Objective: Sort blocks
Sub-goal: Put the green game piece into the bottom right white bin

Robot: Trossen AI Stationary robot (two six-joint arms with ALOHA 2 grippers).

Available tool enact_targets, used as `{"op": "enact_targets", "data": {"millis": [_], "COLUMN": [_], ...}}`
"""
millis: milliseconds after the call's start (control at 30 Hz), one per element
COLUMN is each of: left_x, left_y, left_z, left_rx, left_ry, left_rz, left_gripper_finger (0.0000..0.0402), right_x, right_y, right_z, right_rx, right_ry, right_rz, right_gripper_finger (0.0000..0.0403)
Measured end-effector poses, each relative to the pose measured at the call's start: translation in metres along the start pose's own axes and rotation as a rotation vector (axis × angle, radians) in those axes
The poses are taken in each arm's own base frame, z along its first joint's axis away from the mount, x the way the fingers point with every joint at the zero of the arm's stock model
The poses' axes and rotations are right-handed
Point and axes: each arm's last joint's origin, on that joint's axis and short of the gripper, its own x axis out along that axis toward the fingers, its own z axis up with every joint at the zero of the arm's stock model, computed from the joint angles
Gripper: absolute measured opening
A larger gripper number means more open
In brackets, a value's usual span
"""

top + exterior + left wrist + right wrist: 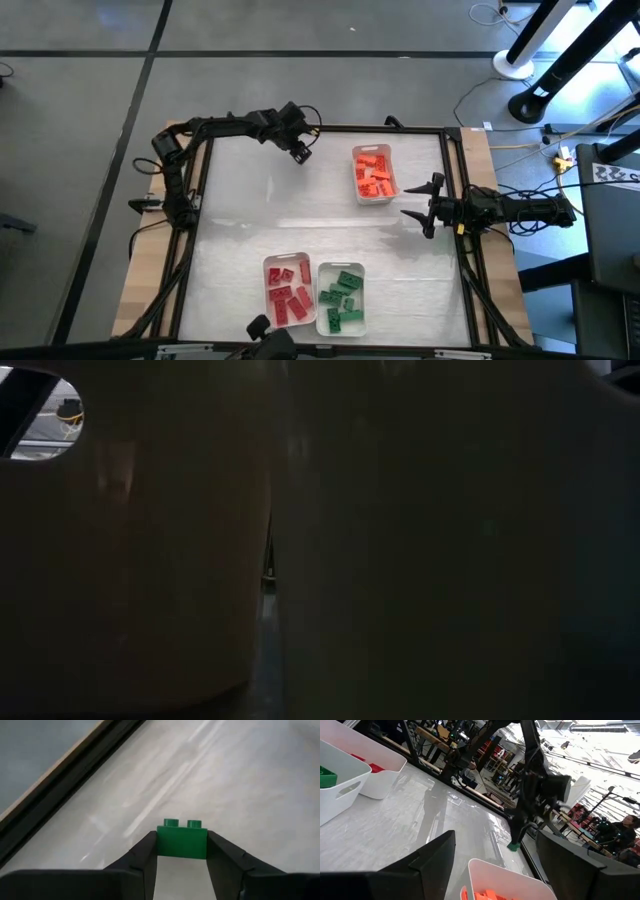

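We have the left gripper [302,152] near the table's [250,210] far edge, toward the far-left corner, with its fingers [142,857] clamped on a green block [182,841], studs up, held above the bare white surface. The right wrist view shows that same green block [513,846] at the tip of the left arm, apparently clear of the table, though we can't be sure of the gap from that angle. Right gripper [424,206] sits at the right edge of the table, just beside the tray [389,196] of orange blocks [374,174], fingers spread wide with nothing between them. That tray stands near the far-right corner. At the near edge, two more trays touch side by side: red blocks [288,292] in the left tray [268,264], green blocks [343,297] in the right tray [359,270]. Middle of the table carries nothing loose that we can see. Low view is blocked by the tray walls right up against the lens, so we get nothing useful there.
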Motion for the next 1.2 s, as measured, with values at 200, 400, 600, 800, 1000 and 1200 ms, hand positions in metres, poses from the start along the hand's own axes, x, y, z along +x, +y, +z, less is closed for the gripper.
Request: {"op": "enact_targets", "data": {"millis": [200,400,600,800,1000,1200], "left_x": [-0.038,-0.073,-0.095,-0.127,-0.153,-0.154], "left_y": [-0.015,-0.070,-0.163,-0.244,-0.293,-0.316], "left_z": [0.007,-0.003,-0.040,-0.084,-0.117,-0.138], "left_rx": [0.009,0.066,0.307,0.546,0.643,0.673], "left_ry": [-0.067,-0.020,0.064,-0.013,-0.220,-0.324], "left_rz": [-0.231,-0.574,-0.763,-0.938,-0.910,-0.816], "left_gripper_finger": [0.0125,0.0123,0.0128,0.0130,0.0131,0.0143], "right_x": [0.000,0.000,0.000,0.000,0.000,0.000], "right_y": [0.000,0.000,0.000,0.000,0.000,0.000], "right_z": [0.000,0.000,0.000,0.000,0.000,0.000], "right_rx": [0.000,0.000,0.000,0.000,0.000,0.000], "right_ry": [0.000,0.000,0.000,0.000,0.000,0.000], "right_rz": [0.000,0.000,0.000,0.000,0.000,0.000], "right_gripper_finger": [0.0276,0.0276,0.0276,0.0276,0.0276,0.0276]}}
